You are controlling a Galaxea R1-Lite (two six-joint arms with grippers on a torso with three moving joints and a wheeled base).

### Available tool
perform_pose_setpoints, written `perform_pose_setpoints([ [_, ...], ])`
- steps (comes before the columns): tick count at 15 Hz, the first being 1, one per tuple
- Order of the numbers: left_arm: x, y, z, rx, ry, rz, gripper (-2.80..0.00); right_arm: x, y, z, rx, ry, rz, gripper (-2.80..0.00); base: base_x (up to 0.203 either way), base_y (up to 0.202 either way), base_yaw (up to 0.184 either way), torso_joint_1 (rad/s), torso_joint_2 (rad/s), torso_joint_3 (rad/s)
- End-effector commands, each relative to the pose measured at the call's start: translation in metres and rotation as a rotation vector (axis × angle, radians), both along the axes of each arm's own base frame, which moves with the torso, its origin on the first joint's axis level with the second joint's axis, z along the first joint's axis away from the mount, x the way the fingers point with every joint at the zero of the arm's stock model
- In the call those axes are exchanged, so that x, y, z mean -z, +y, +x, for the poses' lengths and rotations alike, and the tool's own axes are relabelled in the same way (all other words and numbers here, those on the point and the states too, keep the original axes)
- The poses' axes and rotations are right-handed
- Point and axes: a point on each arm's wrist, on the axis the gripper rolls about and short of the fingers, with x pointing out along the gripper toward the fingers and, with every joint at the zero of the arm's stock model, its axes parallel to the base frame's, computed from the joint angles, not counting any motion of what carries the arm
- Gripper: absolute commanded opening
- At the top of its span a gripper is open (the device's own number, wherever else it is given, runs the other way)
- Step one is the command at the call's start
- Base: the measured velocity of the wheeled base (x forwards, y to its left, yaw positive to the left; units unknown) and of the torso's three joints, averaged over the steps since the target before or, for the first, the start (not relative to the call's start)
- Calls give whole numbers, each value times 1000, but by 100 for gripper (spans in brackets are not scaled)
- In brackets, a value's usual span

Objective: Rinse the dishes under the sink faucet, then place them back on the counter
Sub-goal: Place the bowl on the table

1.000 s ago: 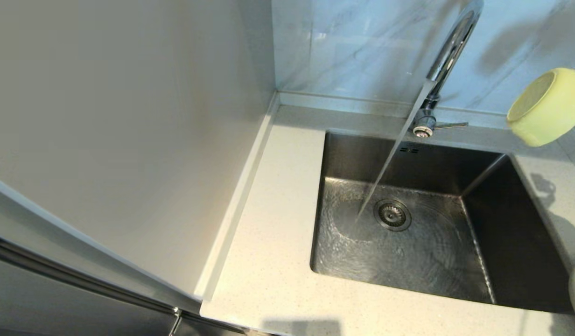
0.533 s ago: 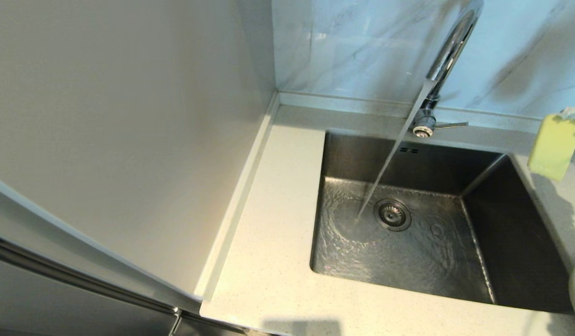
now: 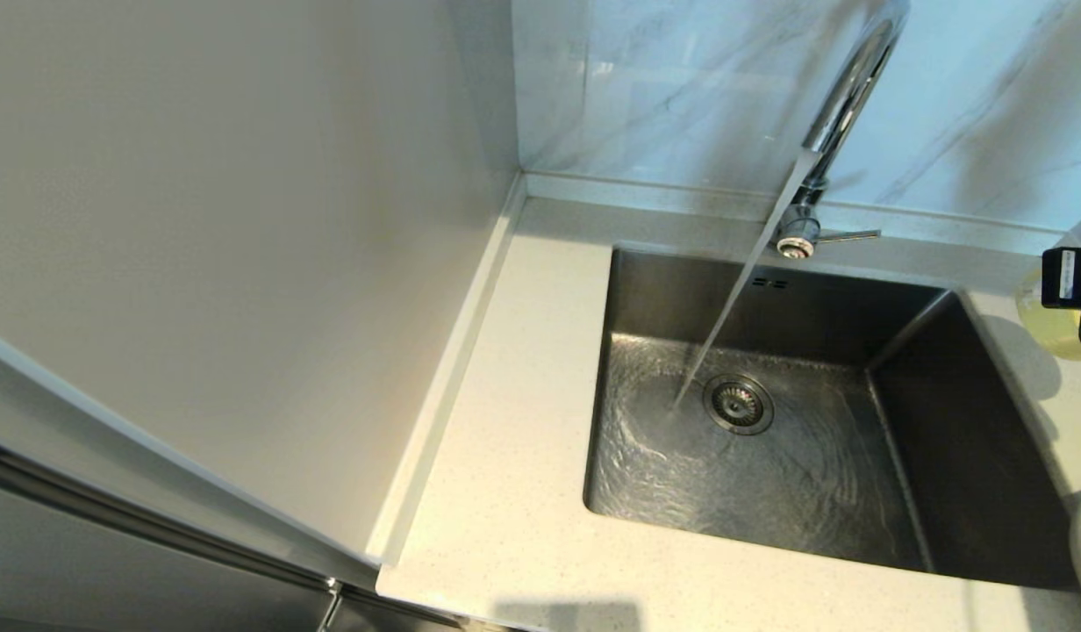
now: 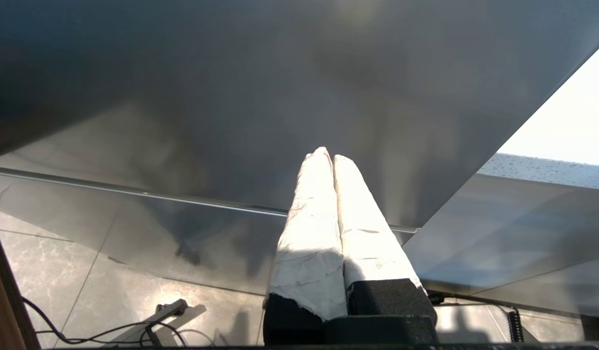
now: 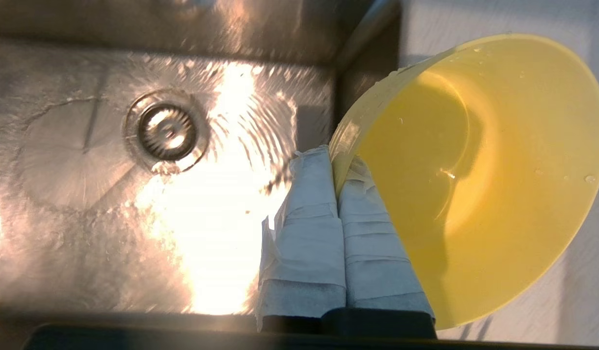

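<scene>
The right end effector (image 5: 337,170) pinches the near rim of the small pale yellow round bowl (image 5: 479,175), its taped fingers (image 5: 309,214) pressed together on the wall. The bowl sits at the far right, beside the sink's right edge, over the off-white speckled stone surface (image 3: 505,491). Water runs from the tall chrome gooseneck faucet (image 3: 843,105) into the square brushed steel sink (image 3: 769,456), landing just left of the round drain strainer (image 3: 738,404). The left end effector (image 4: 331,158) is parked low by a grey panel, its fingers pressed together on nothing.
</scene>
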Motion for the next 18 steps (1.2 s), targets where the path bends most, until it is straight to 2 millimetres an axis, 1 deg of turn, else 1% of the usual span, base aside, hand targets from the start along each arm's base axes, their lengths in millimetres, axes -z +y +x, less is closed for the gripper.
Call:
perform_pose_setpoints([
  [1,0,0,0,0,0,0,-280,9,-9,20,-4,25,-24,-280,0,0,0,0,0,0],
  [4,0,0,0,0,0,0,-280,18,-28,49,17,57,-131,-280,0,0,0,0,0,0],
  [5,0,0,0,0,0,0,-280,20,-34,56,31,62,-149,-280,0,0,0,0,0,0],
  [6,0,0,0,0,0,0,-280,22,-39,59,43,69,-157,-280,0,0,0,0,0,0],
  [8,0,0,0,0,0,0,-280,32,-49,63,56,97,-159,-280,0,0,0,0,0,0],
  [10,0,0,0,0,0,0,-280,46,-70,63,80,141,-174,-280,0,0,0,0,0,0],
  [13,0,0,0,0,0,0,-280,52,-87,62,112,158,-174,-280,0,0,0,0,0,0],
  [18,0,0,0,0,0,0,-280,56,-91,64,117,158,-176,-280,0,0,0,0,0,0],
])
